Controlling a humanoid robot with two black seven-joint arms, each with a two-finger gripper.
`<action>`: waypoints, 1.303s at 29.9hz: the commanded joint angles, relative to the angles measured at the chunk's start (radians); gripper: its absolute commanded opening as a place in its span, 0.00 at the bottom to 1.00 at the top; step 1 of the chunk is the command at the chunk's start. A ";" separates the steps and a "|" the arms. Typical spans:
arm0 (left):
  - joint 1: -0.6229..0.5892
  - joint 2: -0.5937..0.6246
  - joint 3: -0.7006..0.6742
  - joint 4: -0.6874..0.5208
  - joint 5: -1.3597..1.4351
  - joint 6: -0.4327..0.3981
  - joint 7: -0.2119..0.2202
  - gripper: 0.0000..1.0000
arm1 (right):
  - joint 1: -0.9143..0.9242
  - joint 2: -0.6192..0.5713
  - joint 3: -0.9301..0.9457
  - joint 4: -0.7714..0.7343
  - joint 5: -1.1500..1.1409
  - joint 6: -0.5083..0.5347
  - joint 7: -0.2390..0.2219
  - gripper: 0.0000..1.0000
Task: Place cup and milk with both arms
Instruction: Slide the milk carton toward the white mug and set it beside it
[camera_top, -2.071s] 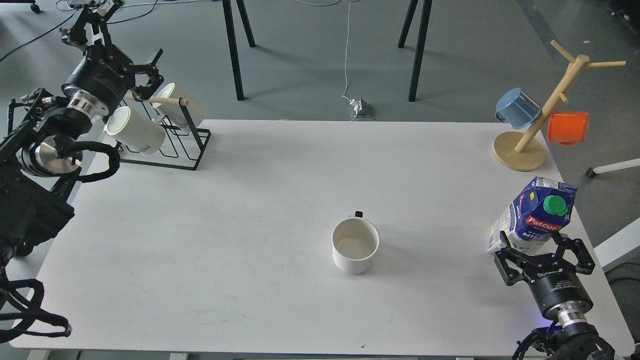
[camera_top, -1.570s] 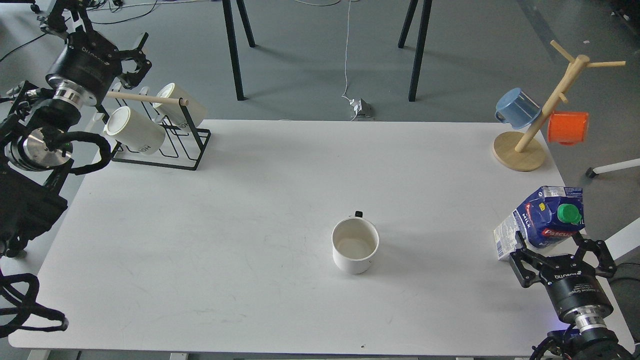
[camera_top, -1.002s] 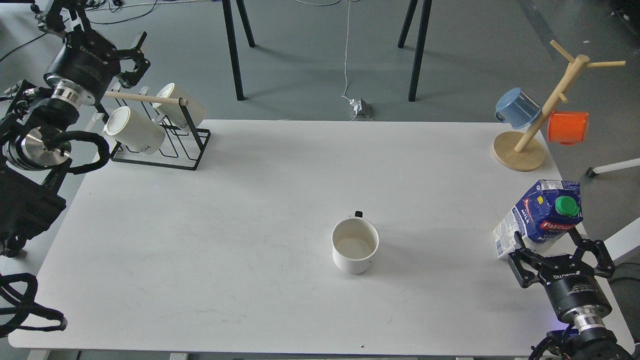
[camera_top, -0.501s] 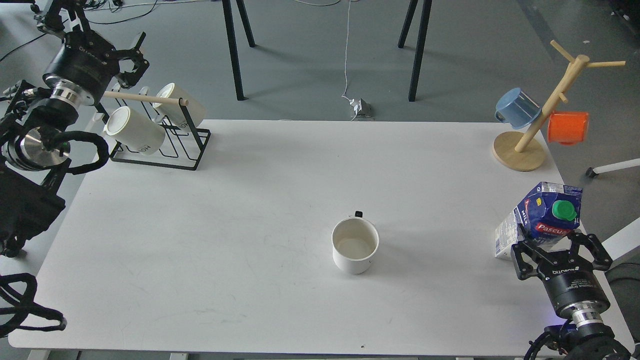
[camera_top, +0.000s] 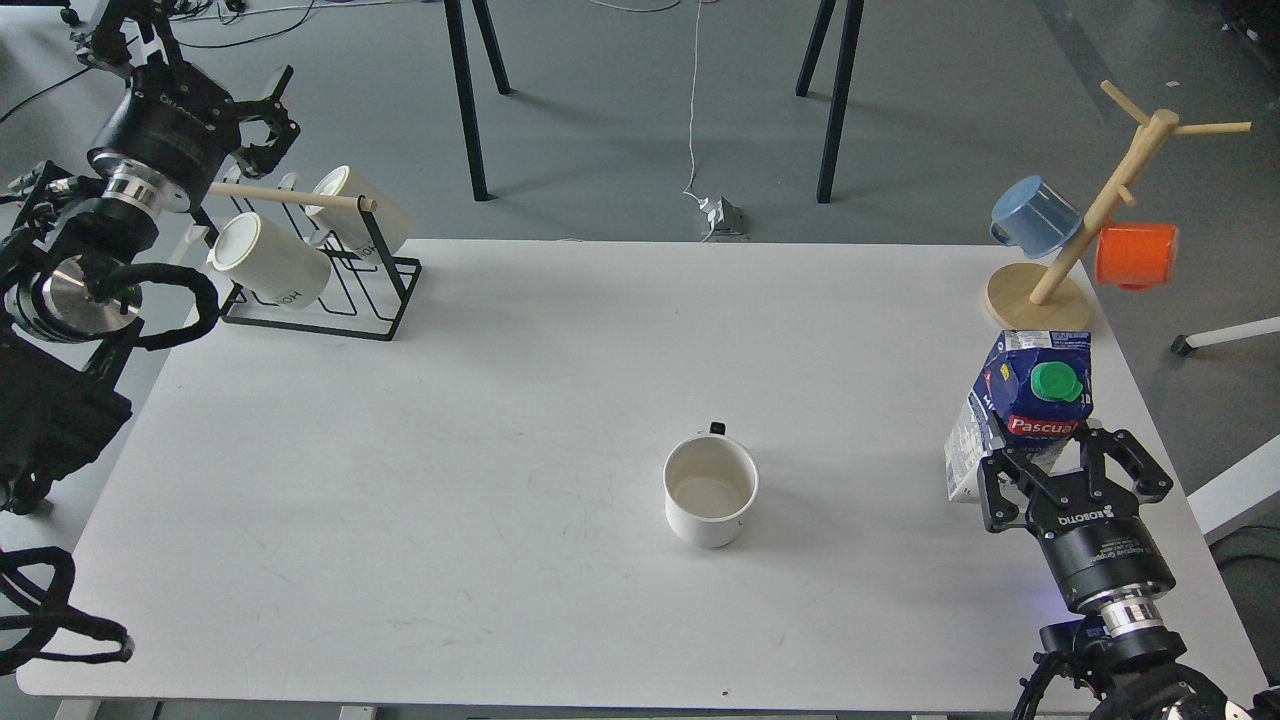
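A white cup (camera_top: 710, 488) stands upright and empty on the white table (camera_top: 500, 400), right of centre, with its small black handle at the far side. A blue milk carton (camera_top: 1022, 408) with a green cap is near the table's right edge, tilted slightly. My right gripper (camera_top: 1062, 462) is shut on its lower part, about 300 px right of the cup. My left gripper (camera_top: 280, 105) is open and empty at the far left, above and behind the mug rack, far from the cup.
A black wire rack (camera_top: 385, 290) at the far left corner holds two cream mugs (camera_top: 270, 262) on their sides. A wooden mug tree (camera_top: 1040, 300) at the far right carries a blue mug (camera_top: 1035, 215) and an orange mug (camera_top: 1135, 255), just behind the carton.
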 joint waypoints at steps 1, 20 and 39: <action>0.000 0.005 0.002 0.000 0.000 0.000 0.000 1.00 | 0.002 0.033 -0.030 0.025 -0.051 0.000 -0.001 0.60; 0.002 0.019 0.009 0.000 0.000 0.000 0.002 1.00 | 0.016 0.233 -0.176 -0.009 -0.277 0.000 -0.001 0.62; 0.002 0.019 0.012 -0.001 0.001 0.000 0.003 1.00 | 0.034 0.300 -0.185 -0.069 -0.318 0.000 -0.001 0.65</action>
